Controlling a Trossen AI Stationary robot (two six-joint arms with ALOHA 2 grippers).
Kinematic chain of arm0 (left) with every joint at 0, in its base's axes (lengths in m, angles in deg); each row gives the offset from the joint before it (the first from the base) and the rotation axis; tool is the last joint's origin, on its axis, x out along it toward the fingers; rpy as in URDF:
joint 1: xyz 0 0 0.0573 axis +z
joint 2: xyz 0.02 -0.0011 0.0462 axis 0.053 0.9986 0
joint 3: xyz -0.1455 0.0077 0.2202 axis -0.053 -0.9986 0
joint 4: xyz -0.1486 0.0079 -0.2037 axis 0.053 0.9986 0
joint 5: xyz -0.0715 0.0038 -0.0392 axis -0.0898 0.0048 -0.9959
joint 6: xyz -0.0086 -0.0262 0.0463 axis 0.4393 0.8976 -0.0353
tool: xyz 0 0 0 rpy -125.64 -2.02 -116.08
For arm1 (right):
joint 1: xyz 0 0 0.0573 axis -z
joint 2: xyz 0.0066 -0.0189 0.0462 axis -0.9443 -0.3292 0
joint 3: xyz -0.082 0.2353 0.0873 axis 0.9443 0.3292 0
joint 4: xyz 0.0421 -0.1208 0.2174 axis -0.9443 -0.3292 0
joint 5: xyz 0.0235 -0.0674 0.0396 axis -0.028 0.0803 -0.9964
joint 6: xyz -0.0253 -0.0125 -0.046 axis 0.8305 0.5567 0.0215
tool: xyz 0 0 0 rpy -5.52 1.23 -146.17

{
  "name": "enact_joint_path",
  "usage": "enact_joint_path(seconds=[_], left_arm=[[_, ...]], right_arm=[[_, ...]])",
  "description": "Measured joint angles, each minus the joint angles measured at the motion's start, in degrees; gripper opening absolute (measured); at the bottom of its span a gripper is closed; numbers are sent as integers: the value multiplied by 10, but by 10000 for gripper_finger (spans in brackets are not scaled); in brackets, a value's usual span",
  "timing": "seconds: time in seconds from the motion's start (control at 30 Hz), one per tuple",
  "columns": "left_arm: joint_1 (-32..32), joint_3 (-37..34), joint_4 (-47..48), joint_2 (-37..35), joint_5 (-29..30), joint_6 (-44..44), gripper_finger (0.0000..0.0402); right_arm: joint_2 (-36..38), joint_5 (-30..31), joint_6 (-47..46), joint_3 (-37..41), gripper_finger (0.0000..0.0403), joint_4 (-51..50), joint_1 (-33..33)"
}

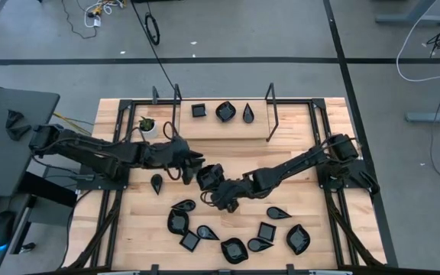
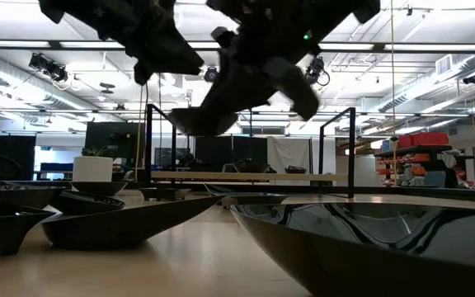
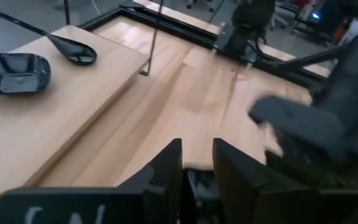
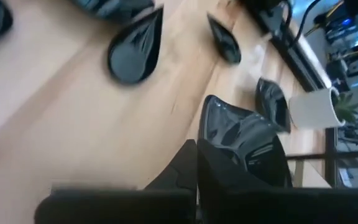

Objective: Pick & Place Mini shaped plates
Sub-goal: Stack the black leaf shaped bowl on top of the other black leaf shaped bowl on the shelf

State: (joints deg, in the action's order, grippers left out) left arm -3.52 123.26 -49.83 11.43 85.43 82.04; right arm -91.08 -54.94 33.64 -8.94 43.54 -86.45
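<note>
A: What sits nearest the front edge of the table?

B: A loose cluster of mini shaped plates (image 1: 234, 250), spread from about seven to five o'clock of the table's middle. One teardrop plate (image 1: 156, 182) lies apart at about nine o'clock.

A: And the arms?

B: They meet near the centre. The right gripper (image 1: 207, 177) has its fingers clamped on the rim of a rounded black plate (image 4: 244, 140); in the low view that plate (image 2: 204, 122) hangs clear above the wood. The left gripper (image 1: 192, 163) is just beside it, at about ten o'clock of it, with a narrow gap between its fingers (image 3: 166, 163) and nothing in them.

A: Farther back?

B: A raised wooden shelf (image 1: 228, 126) at twelve o'clock carries three plates: a square one (image 1: 198, 111), a rounded one (image 1: 225, 111) and a teardrop (image 1: 249, 112). A small white pot (image 1: 148, 124) with a green plant stands at the shelf's left end, about eleven o'clock.
</note>
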Motion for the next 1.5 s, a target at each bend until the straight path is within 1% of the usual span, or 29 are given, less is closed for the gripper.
enact_joint_path(seconds=[0.07, 0.13, 0.23, 0.33, 0.4, 0.53, 0.57, 0.63, 0.8, 1.03, 1.17, 1.5], left_arm=[[-5, 0, 11, -14, -20, -1, 103], [-14, 0, 28, -29, -32, -1, 105], [-32, 0, 44, -36, -30, -3, 105], [-52, 0, 54, -39, -14, -3, 105], [-64, 0, 66, -39, 3, -10, 105], [-82, 0, 76, -39, 52, -11, 105], [-85, 0, 76, -39, 64, -11, 105], [-90, 0, 75, -39, 84, -12, 106], [-91, 0, 76, -39, 99, -12, 106], [-90, 0, 75, -39, 103, -12, 106], [-90, 0, 75, -39, 104, -12, 105], [-90, 0, 75, -38, 104, -12, 106]], right_arm=[[21, 5, 15, 0, 3, -39, 15], [41, 10, 41, 0, 3, -66, 43], [70, 11, 77, 0, 4, -85, 102], [89, 10, 126, 0, 4, -97, 175], [93, -13, 157, 0, 4, -101, 232], [82, -119, 184, 0, 4, -98, 332], [76, -135, 192, 0, 4, -101, 349], [62, -145, 216, 0, 4, -95, 373], [39, -174, 247, 0, 6, -58, 402], [37, -176, 245, 0, 16, -53, 412], [34, -204, 236, 0, 17, -55, 414], [20, -203, 230, 0, 18, -58, 415]])
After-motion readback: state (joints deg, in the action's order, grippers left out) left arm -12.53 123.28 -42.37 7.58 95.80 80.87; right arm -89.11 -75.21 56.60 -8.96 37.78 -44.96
